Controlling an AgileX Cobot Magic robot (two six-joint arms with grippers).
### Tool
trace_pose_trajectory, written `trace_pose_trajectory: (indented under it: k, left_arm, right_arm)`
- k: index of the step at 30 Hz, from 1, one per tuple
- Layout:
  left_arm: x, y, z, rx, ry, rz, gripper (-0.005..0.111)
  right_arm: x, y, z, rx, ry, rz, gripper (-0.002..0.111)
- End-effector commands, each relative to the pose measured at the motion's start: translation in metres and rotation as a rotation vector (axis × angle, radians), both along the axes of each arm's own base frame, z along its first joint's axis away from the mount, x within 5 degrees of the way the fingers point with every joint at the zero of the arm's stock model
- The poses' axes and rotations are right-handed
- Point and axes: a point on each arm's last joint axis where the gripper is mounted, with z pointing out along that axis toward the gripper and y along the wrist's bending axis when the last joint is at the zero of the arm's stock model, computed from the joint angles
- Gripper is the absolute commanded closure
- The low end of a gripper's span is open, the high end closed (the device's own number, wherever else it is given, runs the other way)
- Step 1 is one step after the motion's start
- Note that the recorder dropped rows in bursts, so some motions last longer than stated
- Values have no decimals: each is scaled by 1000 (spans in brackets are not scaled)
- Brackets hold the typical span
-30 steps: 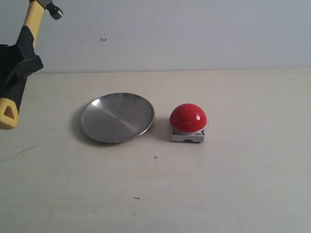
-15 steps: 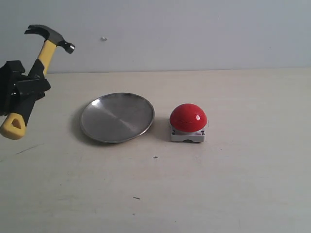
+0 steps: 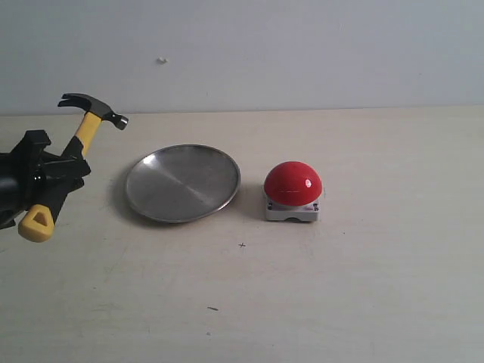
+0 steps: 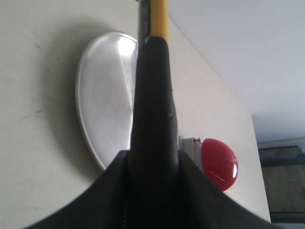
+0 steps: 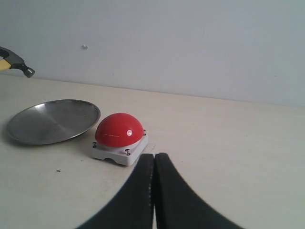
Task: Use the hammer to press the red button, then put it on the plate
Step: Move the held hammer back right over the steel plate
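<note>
My left gripper [image 3: 59, 175] is shut on the hammer [image 3: 89, 128] by its black grip, held in the air left of the plate [image 3: 182, 182]. The dark head points up and toward the plate; the yellow looped end [image 3: 35, 223] hangs low at the left. From the left wrist camera the hammer handle [image 4: 153, 95] runs between my jaws, over the plate [image 4: 102, 95], with the red button [image 4: 219, 162] beyond. The red button [image 3: 293, 184] sits on its grey base right of the plate. My right gripper [image 5: 154, 157] is shut and empty, well away from the red button [image 5: 119, 130], out of the exterior view.
A pale tabletop [image 3: 340, 287] stretches under everything, with a plain wall [image 3: 302, 53] behind. The hammer's head [image 5: 16, 64] shows at the edge of the right wrist view, beyond the plate [image 5: 52, 120].
The left arm has lowered and moved right toward the plate, tilting the hammer so its head swings down and to the right. Plate and button have not moved.
</note>
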Motion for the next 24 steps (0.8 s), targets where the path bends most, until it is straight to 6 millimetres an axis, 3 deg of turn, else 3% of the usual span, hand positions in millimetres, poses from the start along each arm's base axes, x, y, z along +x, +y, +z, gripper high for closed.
trace_pose_trajectory:
  k: [1,15,24]
  left_arm:
    - [5,-3,12,-38,-110,-29,107]
    - [7,-5,14,-34,-136,-41,107]
    - [35,-56,24,-45,-177,-181,107]
  right_arm:
    - [0,0,-1,5,-4,2,108]
    - [0,0,-1,5,-4,2,108]
    - [0,0,-1,5,-4,2,108]
